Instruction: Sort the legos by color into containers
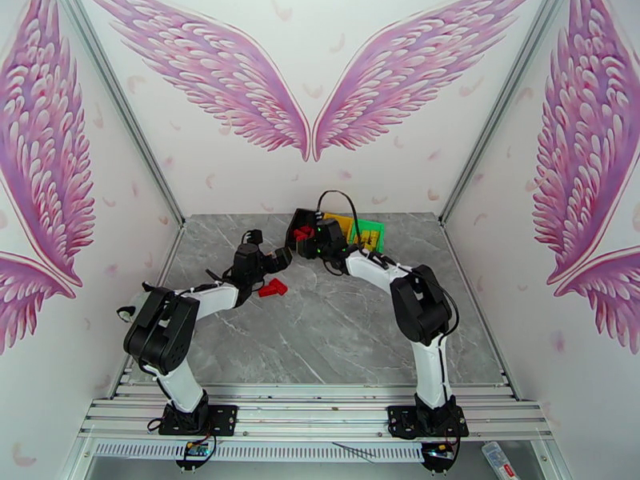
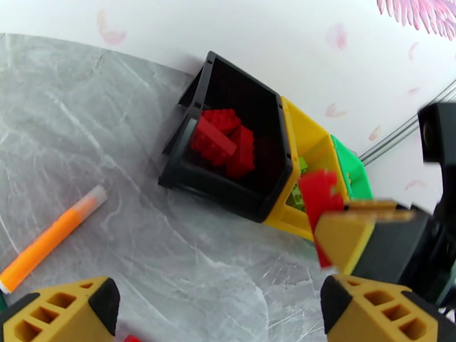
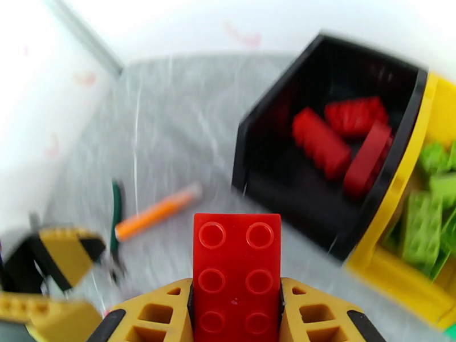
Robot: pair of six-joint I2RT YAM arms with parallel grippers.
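Note:
My right gripper (image 3: 236,314) is shut on a red lego (image 3: 236,275), a flat brick with six studs showing, held in the air just short of the black container (image 3: 330,149). That bin holds three red legos (image 3: 319,141). Beside it, the yellow container (image 3: 399,269) has light green legos (image 3: 424,226) in it, and the green container (image 1: 370,232) ends the row. From above, the held brick (image 1: 302,232) hangs at the black bin's near rim. My left gripper (image 1: 278,260) is open and empty, low over the table, with another red lego (image 1: 272,288) lying just in front of it.
An orange marker lies on the grey marble table (image 1: 336,330) to the left of the black bin (image 2: 228,143). The bins stand against the back wall. My two grippers are close together, the right one (image 2: 365,240) just right of my left fingers (image 2: 376,309).

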